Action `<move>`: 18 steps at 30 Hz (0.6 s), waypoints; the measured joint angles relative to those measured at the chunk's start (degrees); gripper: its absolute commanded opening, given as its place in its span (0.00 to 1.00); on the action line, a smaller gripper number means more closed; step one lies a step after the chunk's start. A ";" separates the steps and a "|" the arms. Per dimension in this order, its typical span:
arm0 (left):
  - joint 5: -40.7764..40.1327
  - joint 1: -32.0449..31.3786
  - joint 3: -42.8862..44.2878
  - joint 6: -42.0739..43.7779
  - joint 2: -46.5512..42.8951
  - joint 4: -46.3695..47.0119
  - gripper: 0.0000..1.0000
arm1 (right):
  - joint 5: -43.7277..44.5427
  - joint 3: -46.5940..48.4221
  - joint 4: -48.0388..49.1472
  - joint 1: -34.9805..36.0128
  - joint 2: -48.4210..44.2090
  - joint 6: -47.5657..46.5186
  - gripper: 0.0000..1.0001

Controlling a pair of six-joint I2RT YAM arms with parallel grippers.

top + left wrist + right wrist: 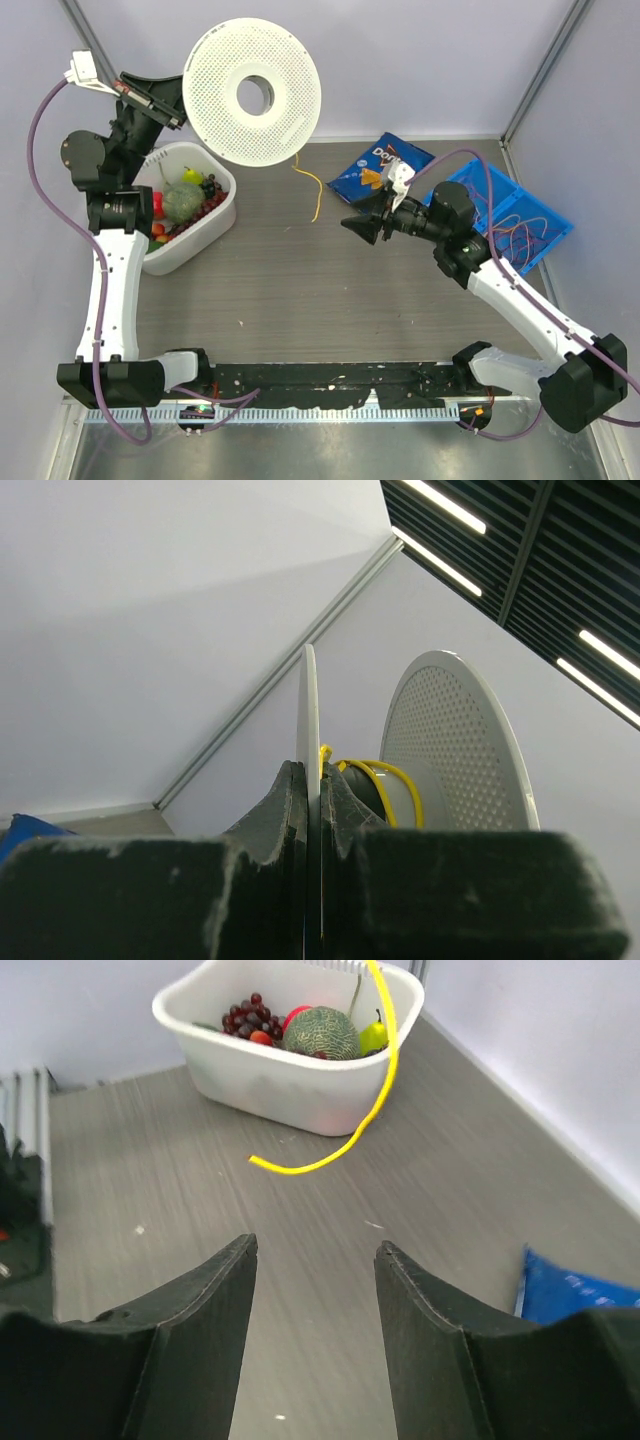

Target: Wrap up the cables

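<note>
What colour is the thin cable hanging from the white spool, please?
Thin cable: yellow, best in right wrist view.

The yellow cable [312, 186] is thin and floppy. Part of it is wound in a few turns around the hub of the perforated white spool [252, 92], seen between the flanges in the left wrist view [386, 774]. Its free tail hangs down in a loose curve [386, 1068], and the tip bends sideways well above the table [300, 300]. The other cables [512, 226], purple and orange-red, lie in loose loops in the blue bin [560, 222] on the right.
</note>
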 measured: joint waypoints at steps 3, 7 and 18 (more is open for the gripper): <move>0.00 -0.22 -0.35 0.02 -0.20 -0.11 0.00 | -1.46 0.22 -3.54 1.22 -1.55 -12.61 0.56; 0.00 -0.68 -0.48 0.04 -0.31 -0.42 0.00 | -1.79 0.33 -7.34 5.29 -2.49 -29.38 0.55; -0.20 -2.47 -0.59 0.76 -0.35 -2.56 0.00 | 4.94 0.44 -9.22 12.39 -0.87 -58.03 0.50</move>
